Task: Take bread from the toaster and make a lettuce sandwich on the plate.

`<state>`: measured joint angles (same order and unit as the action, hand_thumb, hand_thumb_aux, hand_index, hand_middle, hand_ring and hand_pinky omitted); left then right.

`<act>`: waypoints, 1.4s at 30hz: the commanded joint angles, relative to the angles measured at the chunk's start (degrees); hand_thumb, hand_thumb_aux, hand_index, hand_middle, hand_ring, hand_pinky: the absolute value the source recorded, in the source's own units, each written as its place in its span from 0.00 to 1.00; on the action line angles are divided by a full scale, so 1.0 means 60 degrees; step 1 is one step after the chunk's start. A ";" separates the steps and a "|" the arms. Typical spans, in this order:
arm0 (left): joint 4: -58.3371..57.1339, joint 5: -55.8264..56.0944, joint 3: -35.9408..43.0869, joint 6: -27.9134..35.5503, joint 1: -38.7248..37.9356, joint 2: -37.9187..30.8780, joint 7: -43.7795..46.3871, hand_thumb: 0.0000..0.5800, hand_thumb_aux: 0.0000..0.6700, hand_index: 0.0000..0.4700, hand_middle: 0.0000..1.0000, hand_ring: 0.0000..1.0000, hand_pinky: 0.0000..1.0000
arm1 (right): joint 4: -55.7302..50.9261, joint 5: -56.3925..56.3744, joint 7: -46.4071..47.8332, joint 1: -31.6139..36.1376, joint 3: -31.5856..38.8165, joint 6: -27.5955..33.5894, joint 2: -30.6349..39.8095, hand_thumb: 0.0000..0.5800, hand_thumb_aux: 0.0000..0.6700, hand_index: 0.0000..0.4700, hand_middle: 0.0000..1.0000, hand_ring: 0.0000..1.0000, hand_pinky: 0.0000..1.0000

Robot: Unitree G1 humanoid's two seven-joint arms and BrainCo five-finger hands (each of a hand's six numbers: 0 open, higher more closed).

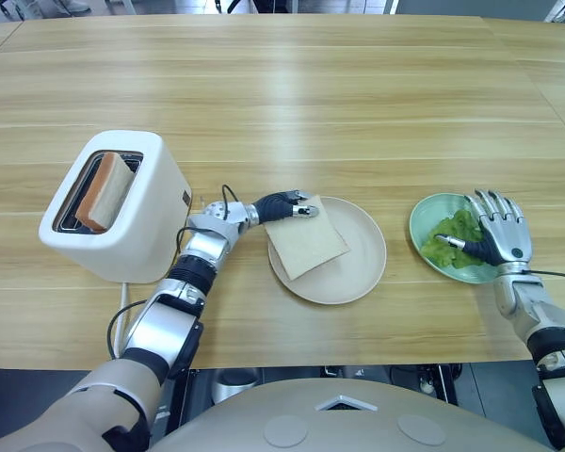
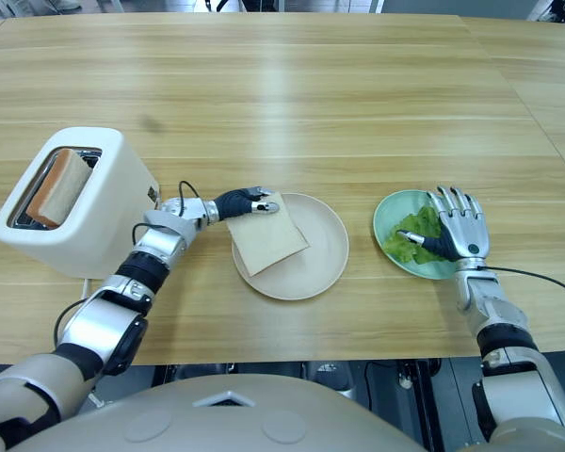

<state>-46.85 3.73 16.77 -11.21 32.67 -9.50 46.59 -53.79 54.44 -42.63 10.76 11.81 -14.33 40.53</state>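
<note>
A white toaster [image 1: 122,212] stands at the left with one slice of bread [image 1: 106,191] sticking up from its slot. A beige plate [image 1: 350,268] lies in the middle. Held just above it is a second slice of bread [image 1: 308,242], overhanging the plate's left rim. My left hand [image 1: 282,206] is at that slice's far left corner, fingers pinched on its edge. A green plate [image 1: 424,223] at the right holds lettuce [image 1: 452,243]. My right hand [image 1: 497,233] is moving over the lettuce with fingers spread, thumb touching the leaves.
The wooden table [image 1: 292,94] stretches far behind the plates. The toaster's cable [image 1: 122,315] runs down over the near table edge beside my left forearm.
</note>
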 commanded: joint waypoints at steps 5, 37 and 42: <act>-0.1215 -0.0802 0.0009 -0.0770 0.0247 0.0219 -0.0089 1.00 1.00 0.98 1.00 1.00 1.00 | -0.0946 -0.0212 0.0054 0.0181 0.1037 0.0082 -0.0184 0.00 0.00 0.00 0.00 0.00 0.00; -0.0498 -0.2062 -0.0188 -0.3220 0.0231 -0.0593 -0.0949 0.00 0.00 0.00 0.45 0.45 0.45 | 0.2238 -0.0790 -0.2312 -0.0407 0.1177 -0.0284 0.0227 1.00 1.00 0.98 0.00 0.00 0.00; -0.0361 -0.3008 0.0057 -0.3866 0.0267 -0.1110 -0.1976 0.00 0.00 0.00 0.32 0.32 0.32 | 0.3049 -0.0764 -0.2416 -0.0506 0.1218 -0.0649 0.0158 1.00 1.00 0.98 0.00 0.00 0.00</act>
<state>-50.99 -12.26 16.15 -33.20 34.58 -15.84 36.16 -37.68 49.88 -56.75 8.10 19.48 -16.86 41.47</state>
